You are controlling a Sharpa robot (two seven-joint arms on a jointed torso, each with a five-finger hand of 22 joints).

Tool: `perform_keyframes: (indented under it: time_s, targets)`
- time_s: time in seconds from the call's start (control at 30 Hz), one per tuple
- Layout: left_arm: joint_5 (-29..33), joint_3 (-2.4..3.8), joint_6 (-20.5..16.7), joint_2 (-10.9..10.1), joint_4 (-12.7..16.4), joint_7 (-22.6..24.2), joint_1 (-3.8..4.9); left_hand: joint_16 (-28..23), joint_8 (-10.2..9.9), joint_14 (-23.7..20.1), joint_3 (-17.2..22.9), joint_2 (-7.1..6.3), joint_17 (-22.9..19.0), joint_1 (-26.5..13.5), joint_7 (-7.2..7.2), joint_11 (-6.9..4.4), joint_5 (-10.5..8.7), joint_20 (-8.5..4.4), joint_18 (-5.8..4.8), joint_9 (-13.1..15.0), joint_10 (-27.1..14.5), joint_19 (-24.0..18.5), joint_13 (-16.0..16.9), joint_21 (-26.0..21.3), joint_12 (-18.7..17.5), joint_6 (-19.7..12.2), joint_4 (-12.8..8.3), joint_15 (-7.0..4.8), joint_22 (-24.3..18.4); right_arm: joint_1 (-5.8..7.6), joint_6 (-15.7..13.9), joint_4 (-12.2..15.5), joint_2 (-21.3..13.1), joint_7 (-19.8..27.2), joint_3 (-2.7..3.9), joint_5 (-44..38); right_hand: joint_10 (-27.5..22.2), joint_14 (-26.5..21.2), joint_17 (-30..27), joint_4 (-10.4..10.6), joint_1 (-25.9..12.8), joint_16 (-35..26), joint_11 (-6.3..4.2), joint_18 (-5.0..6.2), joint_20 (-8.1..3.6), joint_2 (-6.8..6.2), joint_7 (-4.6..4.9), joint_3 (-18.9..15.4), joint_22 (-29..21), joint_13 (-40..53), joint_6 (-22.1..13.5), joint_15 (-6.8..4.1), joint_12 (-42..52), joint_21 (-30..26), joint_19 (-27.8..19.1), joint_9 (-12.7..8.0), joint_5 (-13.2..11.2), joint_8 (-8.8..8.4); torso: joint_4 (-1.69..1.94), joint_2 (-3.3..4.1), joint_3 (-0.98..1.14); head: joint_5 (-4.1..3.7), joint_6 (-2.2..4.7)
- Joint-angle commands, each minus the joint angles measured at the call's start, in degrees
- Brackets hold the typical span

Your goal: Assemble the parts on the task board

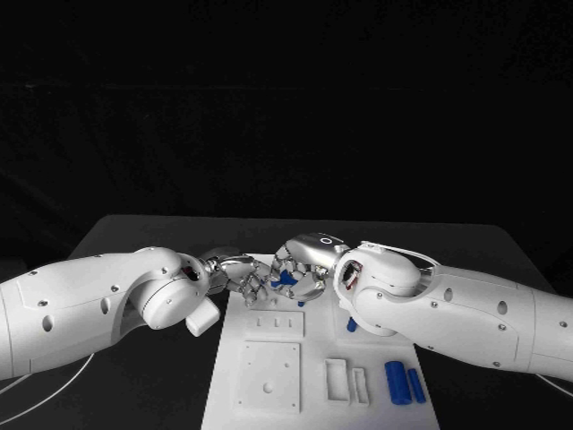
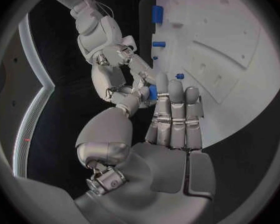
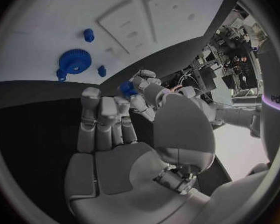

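Hands: left hand [image 1: 235, 273] and right hand [image 1: 303, 269] are meeting over the task board [image 1: 268, 376] — probably passing something.
Grip: both are pinching one blue part [image 1: 286, 279] — remaining fingers loosely extended.

Dim, dark surroundings; wrist views curve strongly toward their rims.

Both white arms angle inward, left hand [image 1: 239, 273] and right hand [image 1: 303, 269] meeting fingertip to fingertip, a small blue part [image 1: 286, 279] pinched between them.
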Motion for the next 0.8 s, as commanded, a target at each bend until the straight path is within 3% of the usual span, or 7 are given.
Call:
perform_keyframes:
  time_s: [0.03, 0.17, 0.67, 0.73, 0.8]
  targets:
    - [-0.89, 0.15, -0.07, 0.28, 0.52, 0.75, 0.15, 1.46, 0.63, 0.66, 0.0, -0.03, 0.54, -0.91, -3.1, -0.29, 0.88, -3.77, -0.41, 1.38, 0.89, 0.41, 0.88, 0.76, 1.17, 3.81, -0.23, -0.59, 0.23, -0.17, 0.86, 0.18, 0.2, 0.92, -0.08, 0.0, 0.14, -0.01, 0.06, -0.1, 0.11, -0.19, -0.02, 1.79, -0.2, -0.32, 1.43, -0.4, 0.81, 0.02, 1.83, -0.21, -0.22, 0.29, 0.06, 0.03, 0.21, 0.17, -0.01, 0.02, -0.01, 0.05, 0.01]
    - [-1.46, 0.15, -0.15, 0.29, 0.59, 0.7, 0.15, 3.3, 0.81, 0.67, 0.19, -0.2, 1.09, -1.5, -3.49, -0.72, 2.49, -4.41, -0.52, 3.05, 0.86, 0.58, 2.27, 1.75, 2.93, 4.43, -0.34, -1.26, 0.58, -0.19, 0.94, 0.15, 0.21, 0.92, -0.08, 0.04, 0.14, -0.01, 0.06, -0.1, 0.1, -0.2, -0.02, 1.79, -0.2, -0.3, 1.43, -0.41, 0.81, 0.02, 1.82, -0.2, -0.22, 0.29, 0.05, 0.03, 0.22, 0.16, -0.02, 0.0, 0.01, 0.18, -0.04]
    - [-5.25, 0.15, -2.23, 0.21, 0.93, 0.16, 0.14, 8.81, 1.44, 2.45, 0.37, -1.27, 1.48, -1.26, -4.82, -2.3, 5.05, -6.52, -0.48, 9.41, 1.0, 2.13, 6.19, 6.0, 9.73, 6.4, -0.33, -3.57, 1.7, -0.25, -0.26, -0.3, 0.0, 1.22, -0.09, 1.97, -0.15, -0.14, 0.02, 0.02, -0.57, -0.38, 0.16, 1.79, -0.09, -0.96, 1.62, -0.91, 0.77, 0.01, 1.31, -0.04, -0.39, 0.13, -0.1, -0.09, 0.29, -0.17, -0.04, 0.0, 0.02, 0.17, -0.05]
    - [-5.82, 0.15, -2.61, 0.18, 0.93, -0.13, 0.14, 10.05, 1.48, 2.98, 0.32, -1.41, 1.64, -1.17, -5.03, -2.58, 5.64, -6.93, -0.37, 10.44, 1.12, 2.67, 6.75, 6.96, 10.97, 6.62, -0.34, -4.1, 1.91, -0.25, -1.09, -0.53, -0.07, 1.62, -0.09, 3.38, -0.98, -0.61, -0.12, 0.16, -1.45, -0.8, 0.67, 1.79, 0.09, -1.87, 2.1, -1.65, 0.69, -0.04, -0.51, 0.43, -0.79, -0.25, -0.62, -0.55, 0.73, -1.21, -0.06, -0.01, 0.02, 0.19, -0.05]
    - [-6.35, 0.15, -3.13, 0.18, 0.91, -0.47, 0.14, 11.4, 1.62, 3.37, 0.34, -1.77, 1.84, -1.16, -5.33, -2.91, 8.15, -7.3, -0.28, 11.53, 1.33, 3.04, 7.39, 7.92, 12.41, 7.06, -0.34, -4.59, 2.07, -0.24, -1.58, -0.64, -0.23, 1.95, -0.09, 4.03, -2.5, -1.69, -0.38, -0.04, -2.63, -1.59, 1.88, 1.79, 0.42, -2.71, 3.4, -3.44, 0.59, -0.11, -4.38, 1.58, -1.42, -0.96, -1.79, -1.42, 1.53, -3.32, -0.09, -0.01, 0.01, 0.21, -0.05]
